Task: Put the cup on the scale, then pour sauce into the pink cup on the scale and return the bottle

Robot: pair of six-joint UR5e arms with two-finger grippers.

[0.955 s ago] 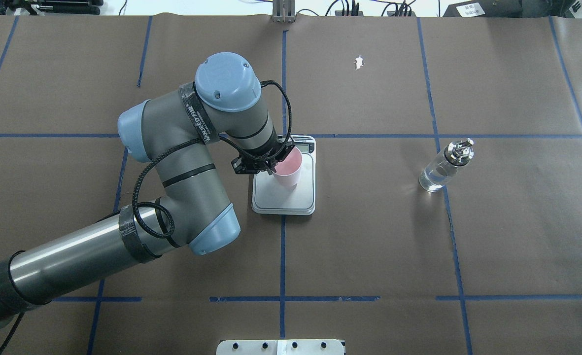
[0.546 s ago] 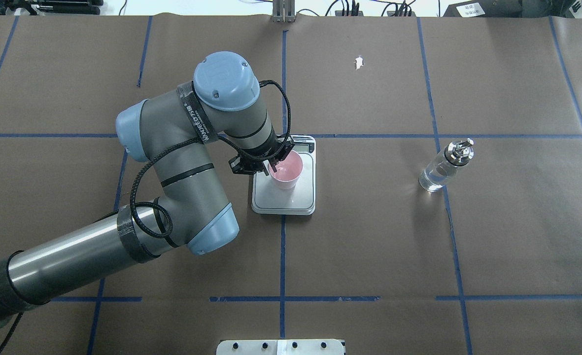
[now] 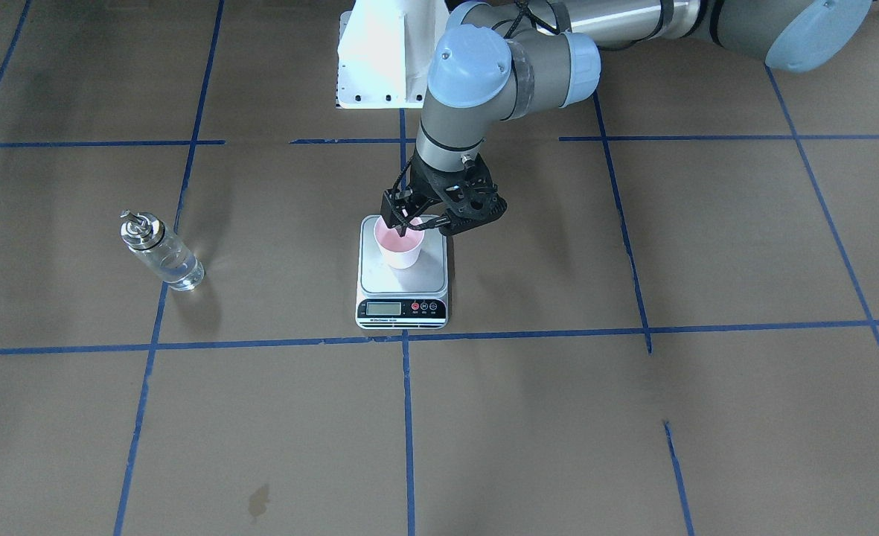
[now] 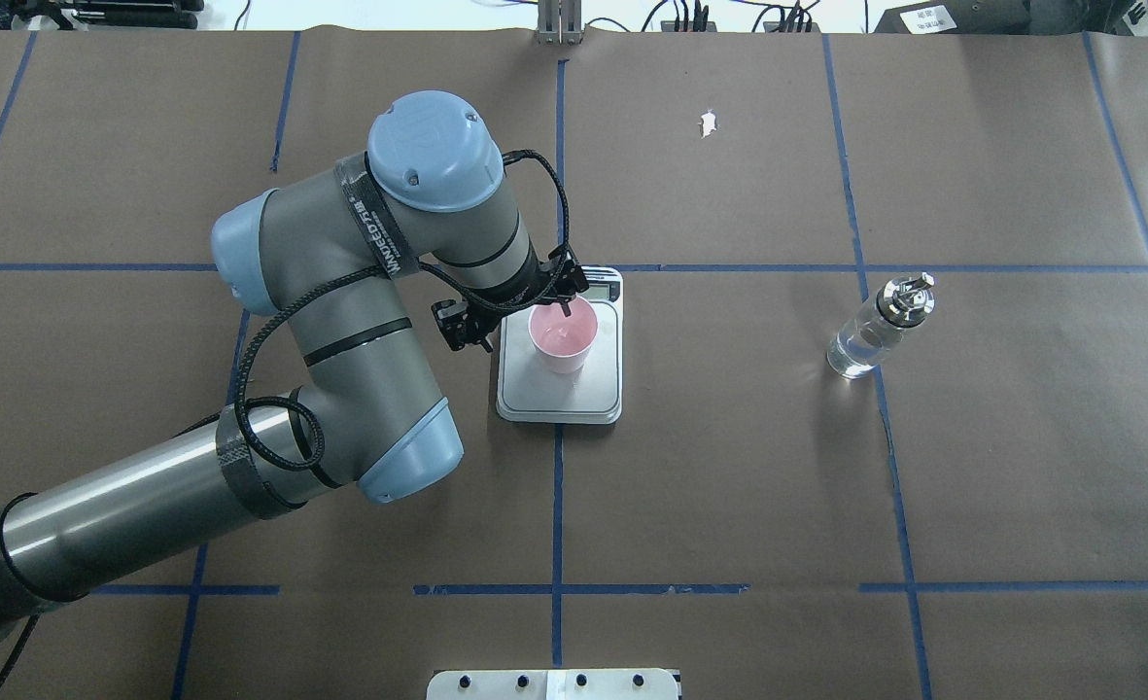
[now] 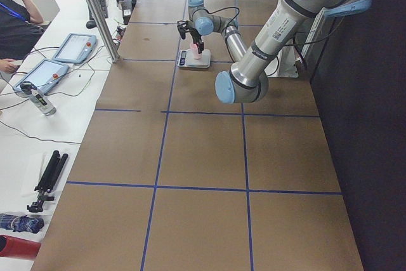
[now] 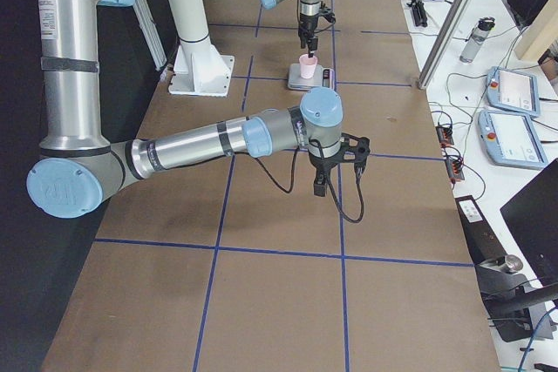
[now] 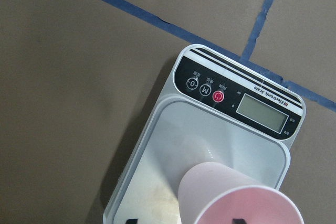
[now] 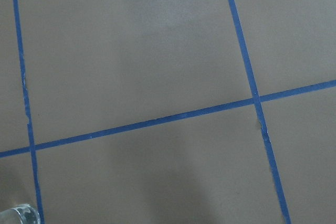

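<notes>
Evidently the first step was as good as done: the cup stood upright on the steel platform of the scale, near the middle, with its open mouth facing up. The left gripper hung directly over it with its jaws spread. In the left wrist view one fingertip sat inside the rim and the other outside the wall, neither pressing on the paper, so the cup looked released rather than held. What mattered for the next move was where the bottle lay. It stood on the table well apart from the scale, out to the robot's right, with its long axis upright and its silver cap on top. The clear sauce showed through the glass. That put it on the right arm's side and a long way from the left gripper. The right gripper appeared only in the side view, where it was spread, and its wrist camera caught the bottle's base at the lower left corner, which suggested it was near. Probably the left arm needed to lift straight up, so that the finger inside the rim would not drag the light cup over, and the right arm would then take the bottle from the side.
</notes>
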